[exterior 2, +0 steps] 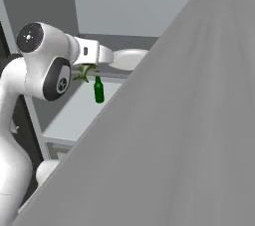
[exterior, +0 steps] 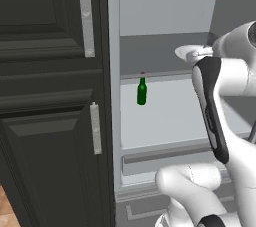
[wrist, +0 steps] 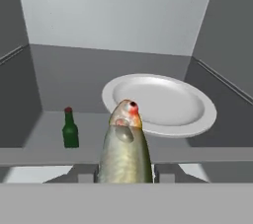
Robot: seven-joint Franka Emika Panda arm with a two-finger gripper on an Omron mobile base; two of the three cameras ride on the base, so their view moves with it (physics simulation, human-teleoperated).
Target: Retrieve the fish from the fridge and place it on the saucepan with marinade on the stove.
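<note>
The fish [wrist: 124, 149], olive-brown with a reddish head, stands up between my two fingertips, so my gripper [wrist: 122, 174] is shut on it. It hangs in front of and slightly above the edge of the white round plate [wrist: 163, 102] on the upper shelf of the open fridge [wrist: 118, 11]. From the right base view the fish [exterior 2: 83, 74] is a small olive sliver under my gripper [exterior 2: 87, 70], just left of the plate [exterior 2: 128, 58]. In the left base view the plate [exterior: 186, 51] peeks out behind my arm. The saucepan, marinade and stove are out of view.
A green glass bottle [wrist: 70, 130] stands on the lower shelf, below and left of the fish; the bottle [exterior: 142, 92] and bottle [exterior 2: 99, 90] appear in both base views. The open fridge door [exterior 2: 189, 120] rises close on my right. A dark panelled cabinet [exterior: 50, 96] stands left of the fridge.
</note>
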